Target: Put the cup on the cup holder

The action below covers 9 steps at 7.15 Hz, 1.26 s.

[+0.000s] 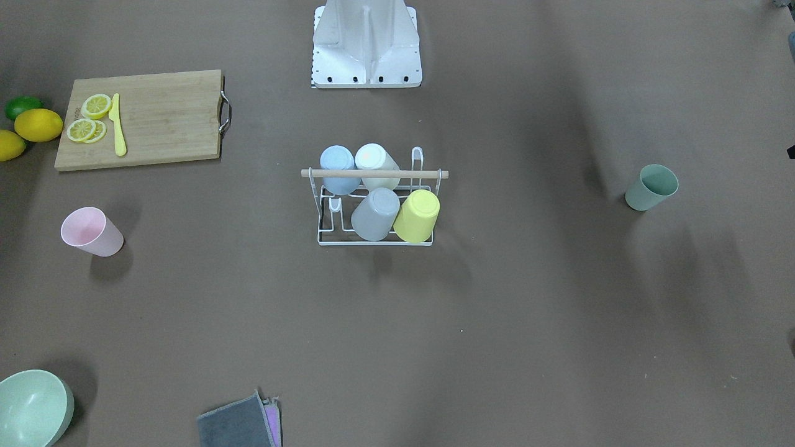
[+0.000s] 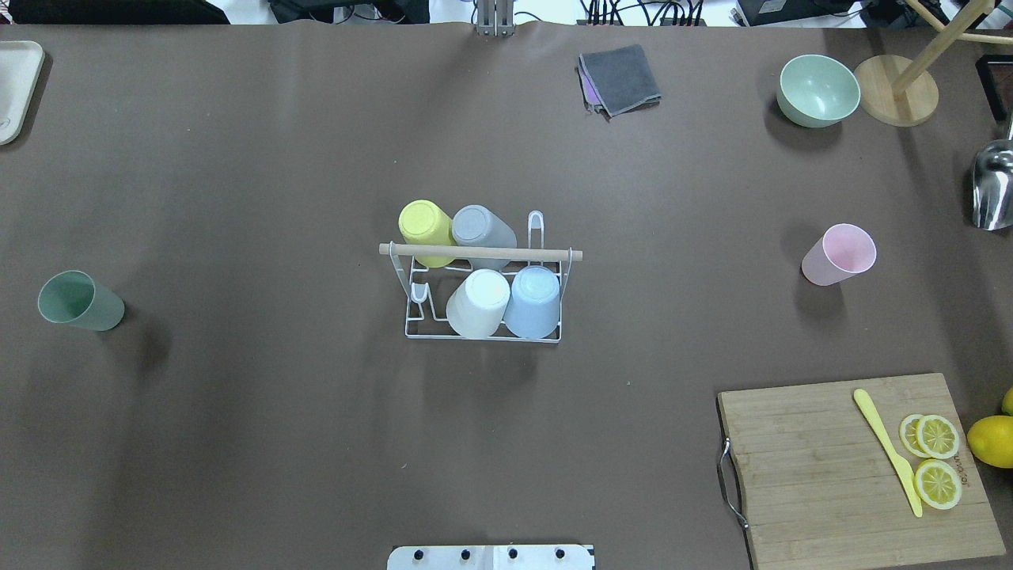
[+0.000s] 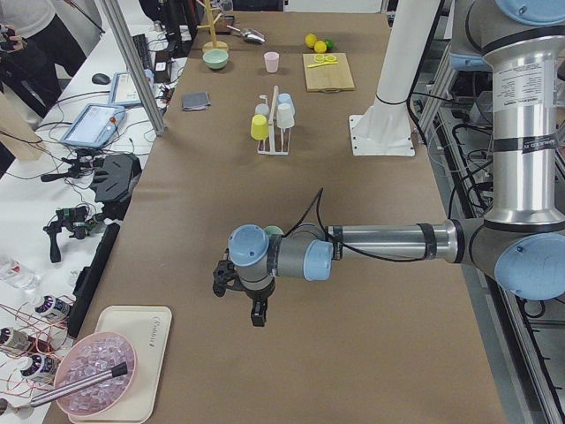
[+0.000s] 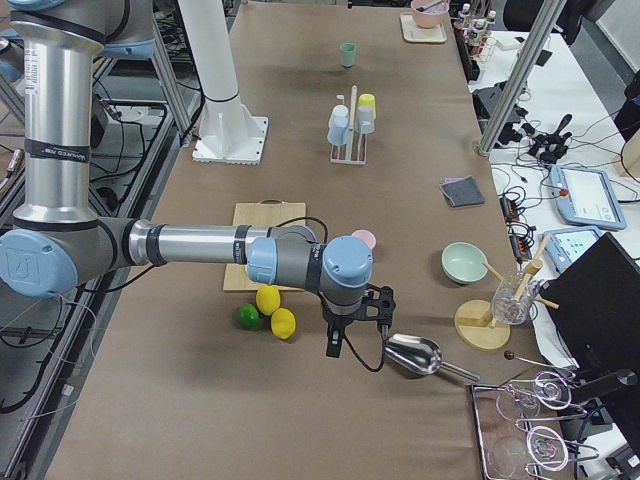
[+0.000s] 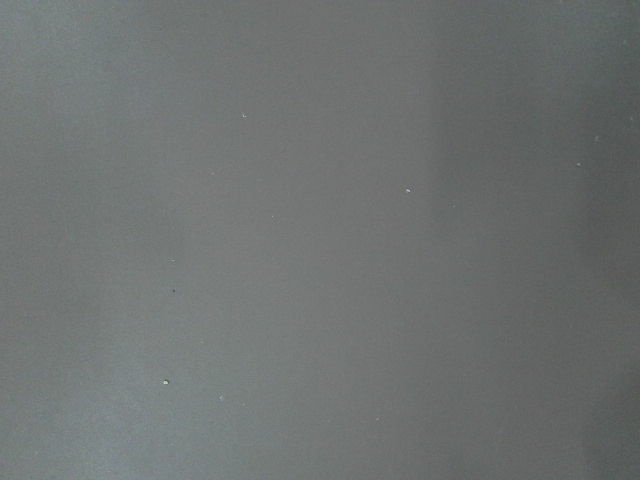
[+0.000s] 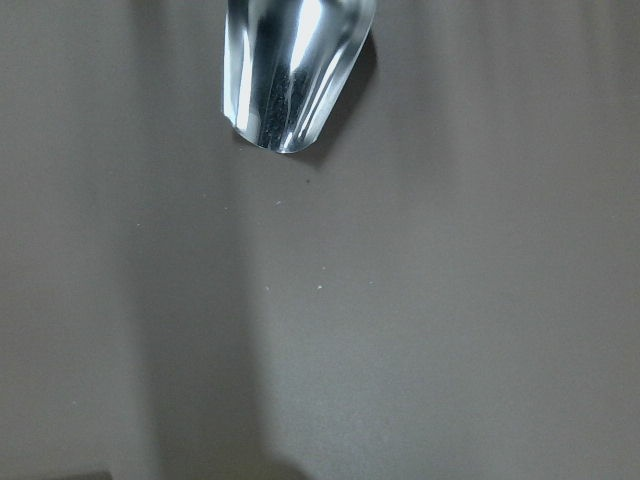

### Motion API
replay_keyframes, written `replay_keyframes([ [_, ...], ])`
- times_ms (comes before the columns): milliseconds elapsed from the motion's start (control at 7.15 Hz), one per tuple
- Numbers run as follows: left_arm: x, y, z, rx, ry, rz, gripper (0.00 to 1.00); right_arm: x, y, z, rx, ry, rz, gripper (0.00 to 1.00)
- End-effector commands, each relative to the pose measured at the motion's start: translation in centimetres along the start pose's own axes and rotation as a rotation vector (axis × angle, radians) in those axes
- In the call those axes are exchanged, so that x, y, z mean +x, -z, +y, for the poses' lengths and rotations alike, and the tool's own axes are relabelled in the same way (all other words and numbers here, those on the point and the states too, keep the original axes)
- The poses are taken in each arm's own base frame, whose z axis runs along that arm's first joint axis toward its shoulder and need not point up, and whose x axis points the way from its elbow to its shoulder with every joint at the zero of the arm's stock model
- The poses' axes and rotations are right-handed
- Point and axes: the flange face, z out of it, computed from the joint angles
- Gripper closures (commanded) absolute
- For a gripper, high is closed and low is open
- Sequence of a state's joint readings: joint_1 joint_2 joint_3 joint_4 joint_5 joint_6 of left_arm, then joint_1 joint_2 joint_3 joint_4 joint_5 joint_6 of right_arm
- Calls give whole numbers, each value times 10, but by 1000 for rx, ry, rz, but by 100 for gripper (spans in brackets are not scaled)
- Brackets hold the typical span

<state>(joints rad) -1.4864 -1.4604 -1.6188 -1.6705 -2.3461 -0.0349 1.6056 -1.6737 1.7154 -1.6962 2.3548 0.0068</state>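
Note:
The white wire cup holder (image 2: 554,254) with a wooden rod stands mid-table, also in the front view (image 1: 435,174). It holds yellow, grey, white and blue cups upside down. A green cup (image 2: 79,301) stands upright at the table's left end. A pink cup (image 2: 839,253) stands upright on the right. My left gripper (image 3: 237,291) shows only in the exterior left view, above the table near the green cup. My right gripper (image 4: 350,325) shows only in the exterior right view, beside a metal scoop (image 4: 412,354). I cannot tell whether the left one is open or shut; the right one is wide open.
A wooden cutting board (image 2: 855,467) with lemon slices and a yellow knife lies at the near right, with lemons (image 2: 989,440) beside it. A green bowl (image 2: 818,89), a grey cloth (image 2: 620,77) and a wooden stand (image 2: 897,99) sit along the far edge. A tray (image 2: 14,87) lies at the far left.

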Motion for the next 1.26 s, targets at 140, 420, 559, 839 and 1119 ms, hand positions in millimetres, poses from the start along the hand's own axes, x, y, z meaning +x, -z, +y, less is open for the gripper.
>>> replay_keyframes([
  [140, 4, 4, -2, 13, -9, 0, 3, -87, -9, -48, -117, 28, 8, 1],
  [420, 19, 25, -18, 59, -39, -2, 3, -162, -31, -72, -169, 47, 27, 1],
  [559, 37, 45, -36, 99, -54, -1, 3, -207, -51, -79, -202, 78, 42, 1],
  [839, 80, 86, -72, 181, -53, 2, 3, -260, -77, -97, -244, 77, 48, 0],
  [1119, 131, 97, -125, 198, -103, 5, 3, -285, -99, -134, -280, 128, 48, 0],
])
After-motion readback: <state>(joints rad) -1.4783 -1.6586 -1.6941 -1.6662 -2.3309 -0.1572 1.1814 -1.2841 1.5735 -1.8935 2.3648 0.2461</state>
